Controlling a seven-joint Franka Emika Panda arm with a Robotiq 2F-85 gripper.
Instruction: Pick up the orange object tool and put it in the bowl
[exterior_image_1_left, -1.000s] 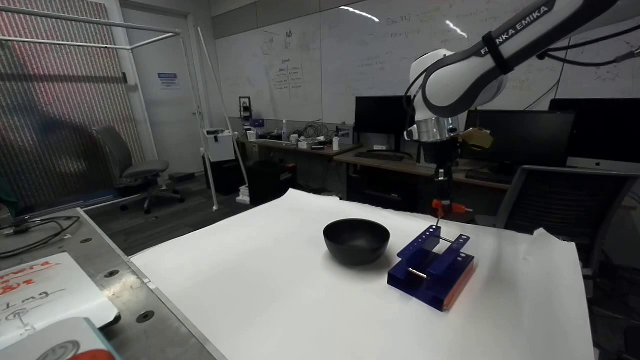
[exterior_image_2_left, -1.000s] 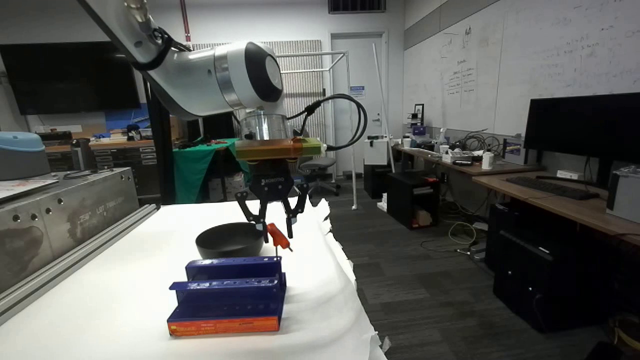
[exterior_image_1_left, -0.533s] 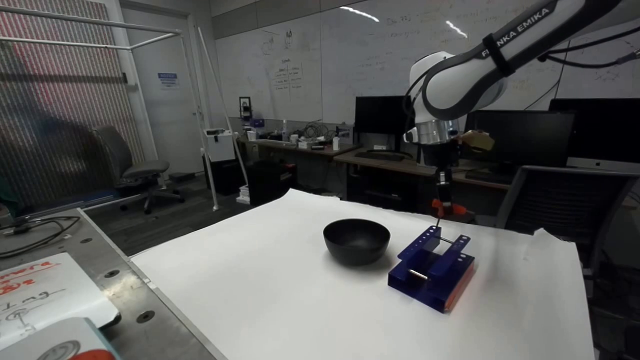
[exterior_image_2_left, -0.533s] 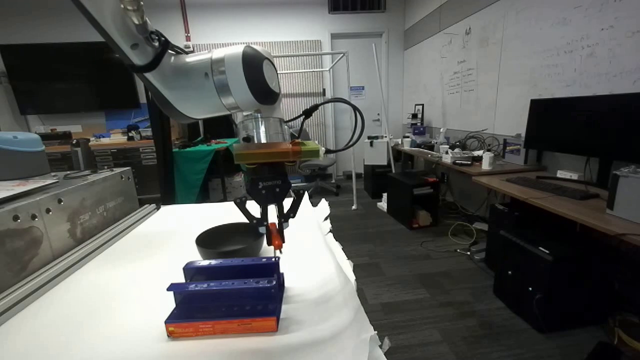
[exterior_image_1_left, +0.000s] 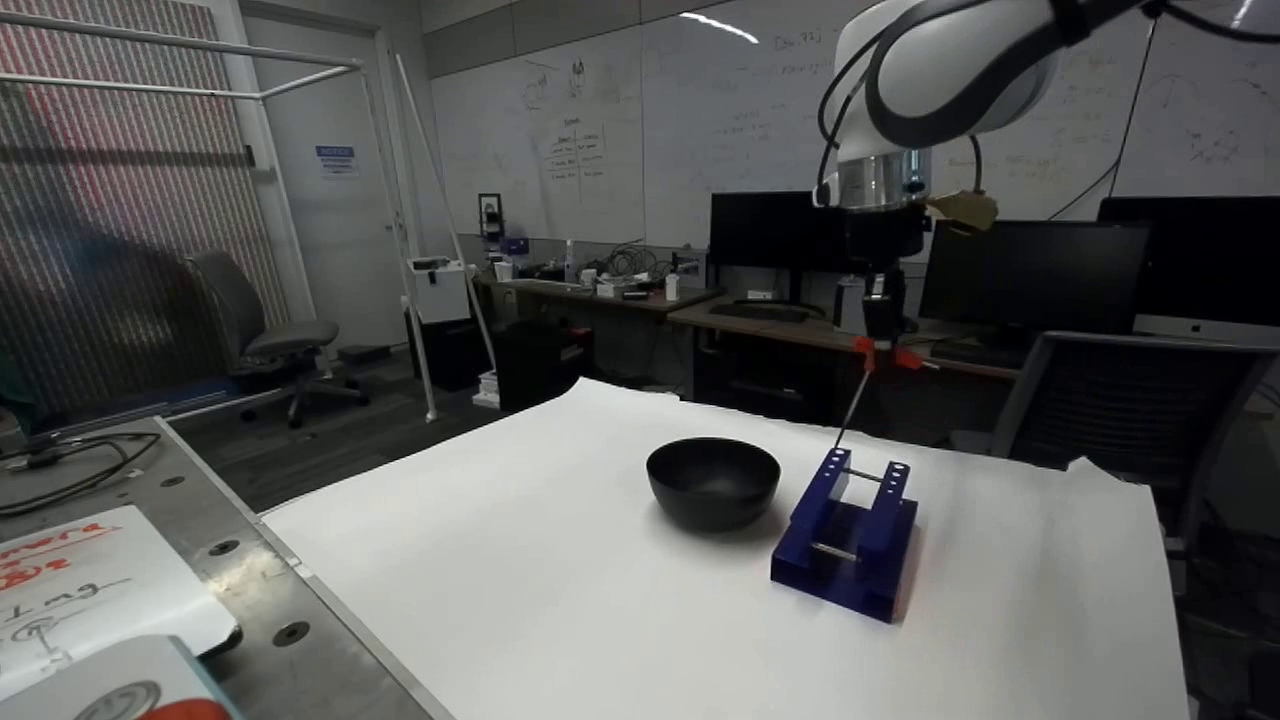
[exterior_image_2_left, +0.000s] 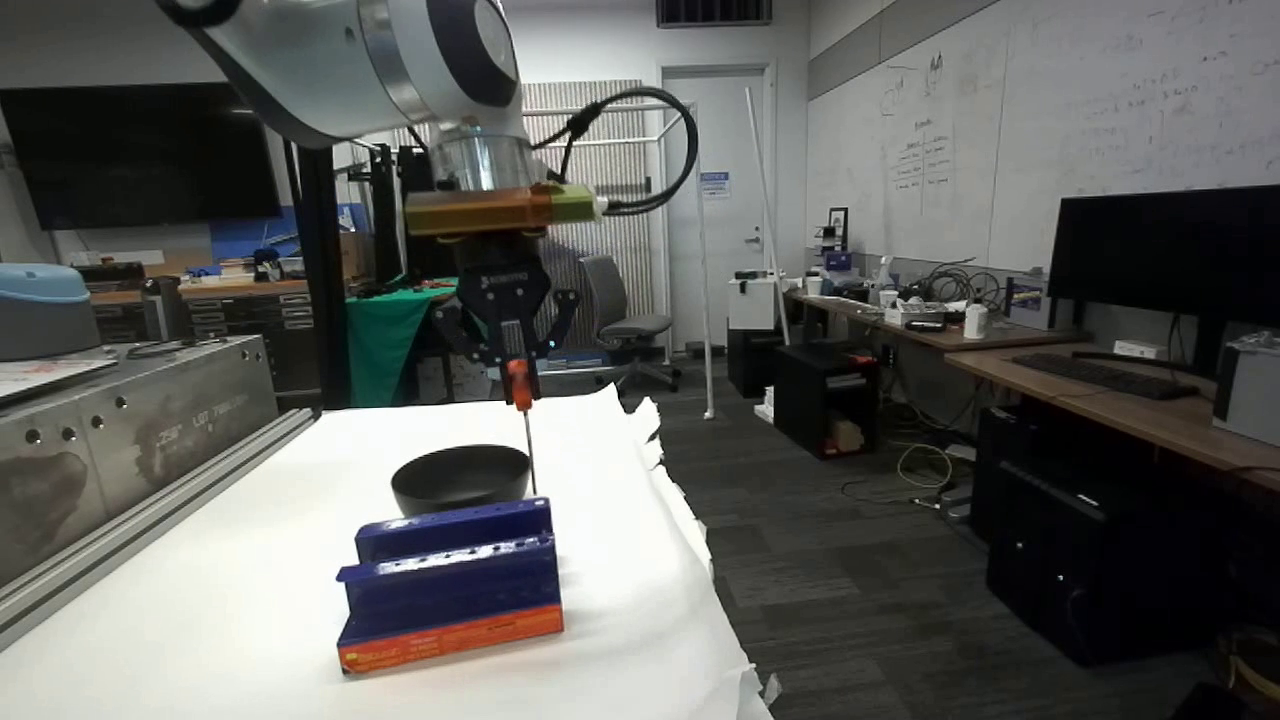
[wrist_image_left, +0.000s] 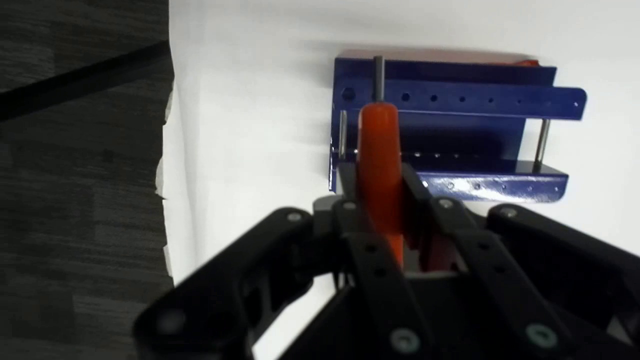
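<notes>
Orange tool clasped by the gripper above the rack

The gripper grasps the tool: in the wrist view its two fingers press the handle from nine and three o'clock, and the handle's thin metal shaft points to twelve. There the handle crosses the nine o'clock end of the rack.

In both exterior views the handle is up high and a thin shaft runs down to the end of the rack, leaning between six and seven o'clock in an exterior view. Whether its foot sits in one of the rack's holes, I cannot tell.

In an exterior view the black bowl stands upright on the paper near the rack, at its ten o'clock; the handle is higher, towards two o'clock from the bowl.

In an exterior view the rack's orange face looks to six o'clock and slopes up towards three; whether that end is raised, I cannot tell. The arm reaches in from between ten and eleven.
</notes>
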